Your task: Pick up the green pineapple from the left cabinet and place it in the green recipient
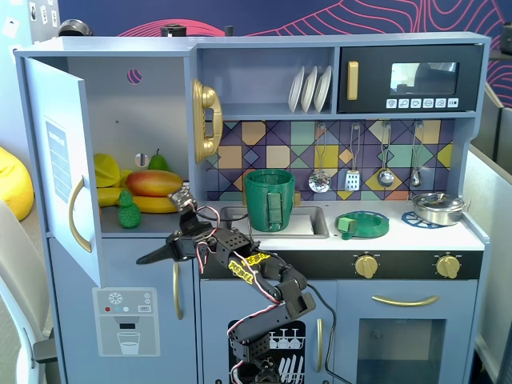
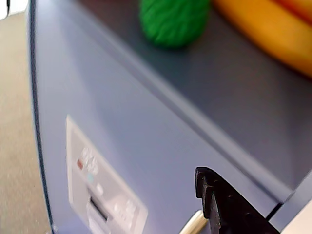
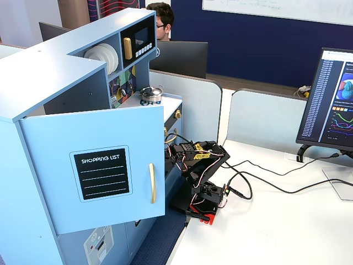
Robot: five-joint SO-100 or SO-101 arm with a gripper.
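The green pineapple [image 1: 128, 211] stands at the front edge of the open left cabinet [image 1: 160, 112], beside a mango and bananas. In the wrist view the pineapple [image 2: 173, 22] is at the top, on the dark shelf. My gripper [image 1: 154, 250] is open and empty. It hangs just below and right of the pineapple, in front of the lower door. Only one black toothed finger [image 2: 219, 204] shows in the wrist view, with nothing against it. The green recipient [image 1: 270, 200] stands in the sink, to the right of the cabinet.
The cabinet door [image 1: 60, 172] hangs open to the left and hides the gripper in a fixed view [image 3: 83, 160]. The mango [image 1: 154, 183], bananas [image 1: 156, 204] and a pear [image 1: 158, 162] crowd the shelf. A flat green dish [image 1: 364, 224] and a metal pot [image 1: 438, 208] sit on the counter.
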